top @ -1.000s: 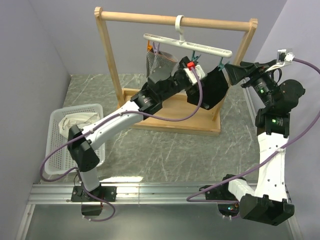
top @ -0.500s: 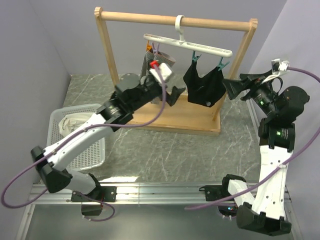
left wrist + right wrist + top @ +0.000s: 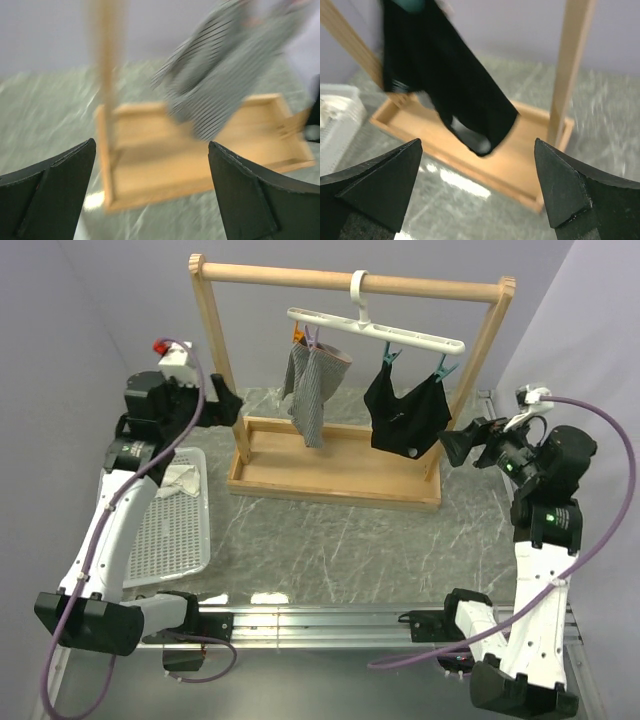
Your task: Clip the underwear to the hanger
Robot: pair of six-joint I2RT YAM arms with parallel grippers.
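The black underwear (image 3: pixel 405 422) hangs from two teal clips (image 3: pixel 389 356) on the white hanger (image 3: pixel 400 334), with no gripper touching it. It also shows in the right wrist view (image 3: pixel 440 75). My left gripper (image 3: pixel 229 404) is open and empty, far to the left by the rack's left post. In the left wrist view (image 3: pixel 151 145) its jaws stand wide apart. My right gripper (image 3: pixel 453 447) is open and empty, just right of the underwear and apart from it. In the right wrist view (image 3: pixel 477 143) its jaws also stand wide apart.
The hanger hooks over the top bar of a wooden rack (image 3: pixel 345 281) with a tray base (image 3: pixel 330 472). A grey striped garment (image 3: pixel 312 392) hangs at the hanger's left end and shows blurred in the left wrist view (image 3: pixel 225 75). A white basket (image 3: pixel 172 540) holding a cream cloth (image 3: pixel 181 481) sits at the left.
Both grippers have let go and the left has drawn back from the underwear. The left arm has swung far left past the rack post; the right has stayed just right of the underwear. The underwear now hangs free.
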